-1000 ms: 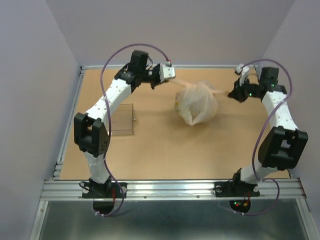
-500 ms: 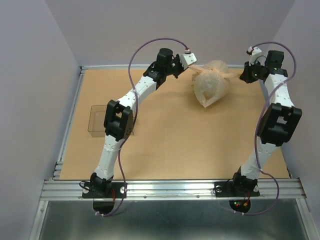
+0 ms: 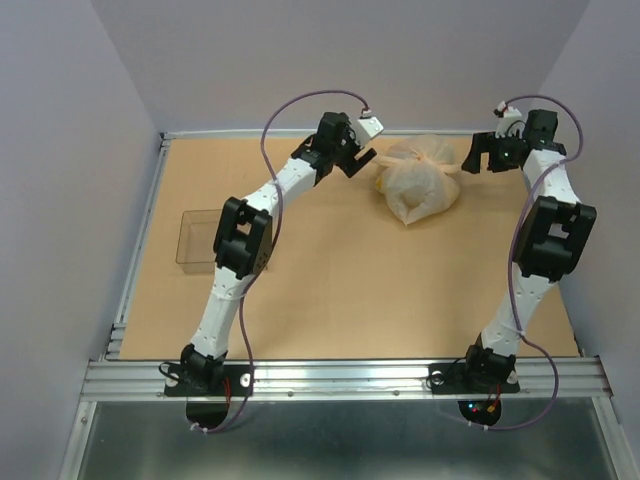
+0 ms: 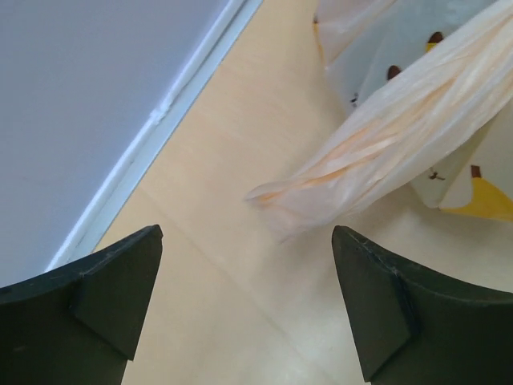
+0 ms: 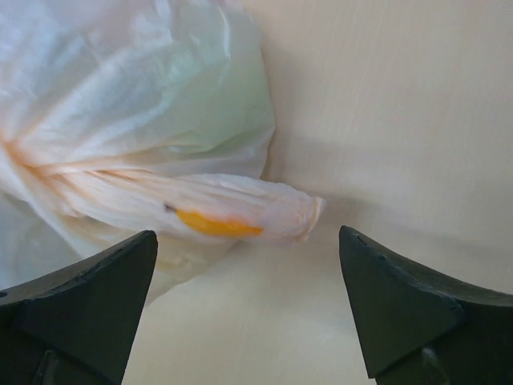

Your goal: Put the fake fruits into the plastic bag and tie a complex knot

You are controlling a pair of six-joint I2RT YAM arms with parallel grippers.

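Top external view
- Plastic bag (image 3: 420, 182): lies bunched into a rounded bundle on the far part of the table (image 3: 330, 290), between the two grippers.
- Fake fruits: not distinguishable through the plastic from this height.
- Left gripper (image 3: 366, 160): just beside the bag's left side; whether it touches the plastic cannot be told from here.
- Right gripper (image 3: 468, 160): just beside the bag's right side, with both arms reaching toward the far edge.
- Clear tray (image 3: 197, 238): sits near the table's left edge, well apart from the bag.

Left wrist view
- Left gripper (image 4: 247, 238): its two dark fingers (image 4: 104, 297) stand wide apart with nothing between them.
- Plastic bag (image 4: 393, 136): a twisted peach tail runs from the upper right down to a loose end above the table, ahead of the fingers and apart from both.
- Bag body: behind the tail, whitish panels carry yellow banana prints with dark tips.
- Table rail (image 4: 152, 132): a pale strip runs along the tabletop's edge below the grey wall.

Right wrist view
- Right gripper (image 5: 247, 235): the fingers (image 5: 417, 313) are spread wide, gripping nothing.
- Plastic bag (image 5: 128, 88): fills the upper left; a twisted tail with an orange-yellow mark points right and ends ahead of the open jaws, touching neither finger.
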